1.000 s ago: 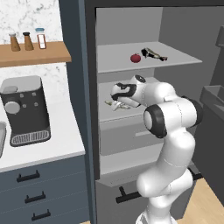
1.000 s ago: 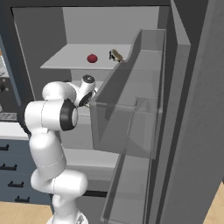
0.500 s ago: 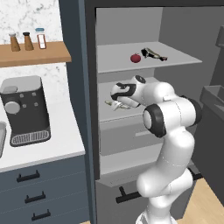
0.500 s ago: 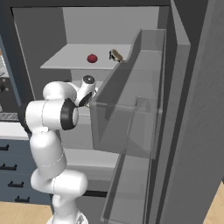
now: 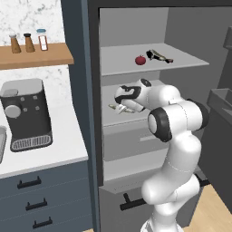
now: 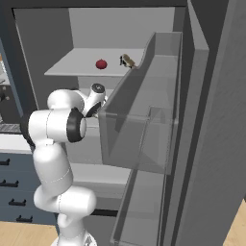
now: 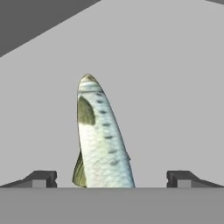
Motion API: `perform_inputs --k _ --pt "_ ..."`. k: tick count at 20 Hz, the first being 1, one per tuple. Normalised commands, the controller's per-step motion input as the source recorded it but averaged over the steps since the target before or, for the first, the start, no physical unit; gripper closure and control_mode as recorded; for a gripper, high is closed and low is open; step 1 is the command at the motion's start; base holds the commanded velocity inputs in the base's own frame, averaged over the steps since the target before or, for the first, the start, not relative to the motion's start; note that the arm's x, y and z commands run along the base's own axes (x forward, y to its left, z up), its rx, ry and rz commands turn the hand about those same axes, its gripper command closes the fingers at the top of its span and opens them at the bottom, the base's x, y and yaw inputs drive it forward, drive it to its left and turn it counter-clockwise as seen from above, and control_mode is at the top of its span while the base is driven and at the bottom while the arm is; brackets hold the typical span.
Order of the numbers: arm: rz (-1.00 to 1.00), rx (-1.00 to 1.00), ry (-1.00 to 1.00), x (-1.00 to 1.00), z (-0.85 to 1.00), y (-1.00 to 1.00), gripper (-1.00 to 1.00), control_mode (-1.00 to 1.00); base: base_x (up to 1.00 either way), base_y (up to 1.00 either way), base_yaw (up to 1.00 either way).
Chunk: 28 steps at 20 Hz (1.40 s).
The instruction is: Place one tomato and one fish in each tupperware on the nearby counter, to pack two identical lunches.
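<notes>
A silvery-green fish lies on the fridge's middle shelf, its length pointing away from the hand. My gripper is open, and each dark fingertip stands well clear of the fish's sides. From the left base view the gripper reaches into the shelf over the fish. One red tomato rests on the upper shelf. The white counter lies left of the fridge. The tupperware is out of view.
A small slender dark-and-pale thing lies beside the tomato. The open fridge door with its clear bins stands close on the arm's right. A black coffee machine sits on the counter, with shakers on a wooden shelf above.
</notes>
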Motion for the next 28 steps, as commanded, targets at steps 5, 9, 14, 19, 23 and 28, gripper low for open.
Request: perform_inputs --k 5,9,14,19,23,28 --pt "0.00 0.00 0.00 0.00 0.00 0.00 1.00 -1.00 0.00 0.00 0.00" --pt "0.00 0.00 0.00 0.00 0.00 0.00 1.00 -1.00 0.00 0.00 0.00" --pt "0.00 0.00 -0.01 -0.13 0.00 0.00 1.00 -1.00 0.00 0.00 0.00" --pt "-0.01 0.00 -0.08 -0.68 0.06 -0.13 1.00 -1.00 0.00 0.00 0.00" --pt "-0.04 -0.01 0.00 -0.70 0.35 -0.14 1.00 -1.00 0.00 0.00 0.00" --pt "-0.02 -0.05 0.12 -0.53 0.57 -0.08 1.00 -1.00 0.00 0.00 0.00"
